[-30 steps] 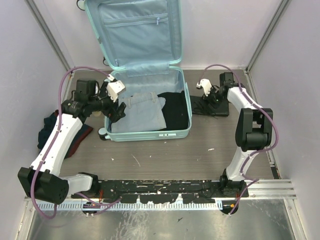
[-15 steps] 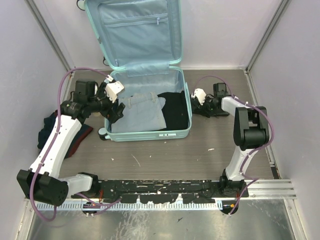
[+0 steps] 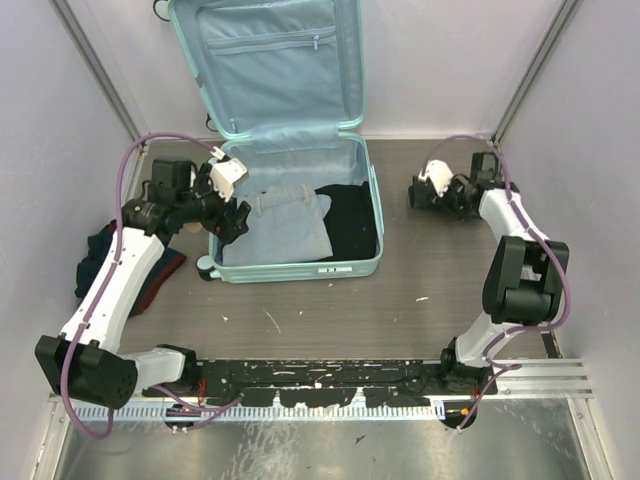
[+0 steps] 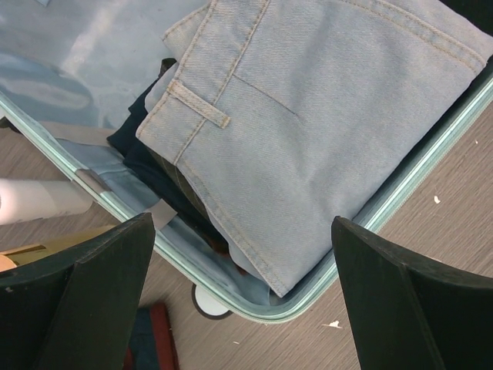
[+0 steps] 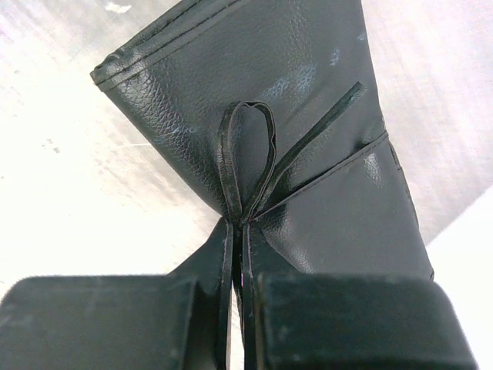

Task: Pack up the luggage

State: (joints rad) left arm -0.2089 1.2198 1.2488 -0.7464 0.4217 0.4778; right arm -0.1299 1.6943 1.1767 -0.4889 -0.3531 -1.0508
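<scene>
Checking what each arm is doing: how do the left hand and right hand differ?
The left hand is open and empty; the right hand is shut on a black leather item. The left hand hangs over the jeans in the luggage; the right hand is outside it, to its right. Both are dark.

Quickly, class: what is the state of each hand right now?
Left hand: open, empty, above the jeans.
Right hand: closed on the black leather item.

My right gripper (image 3: pixel 418 192) pulls away from the spot just beside the luggage (image 3: pixel 300 268) and now sits farther right and back, raised off the table (image 3: pixel 400 300). The black leather bag (image 5: pixel 269 108) that lay flat there comes up with it, pinched between my closed fingers (image 5: pixel 100 324).
</scene>
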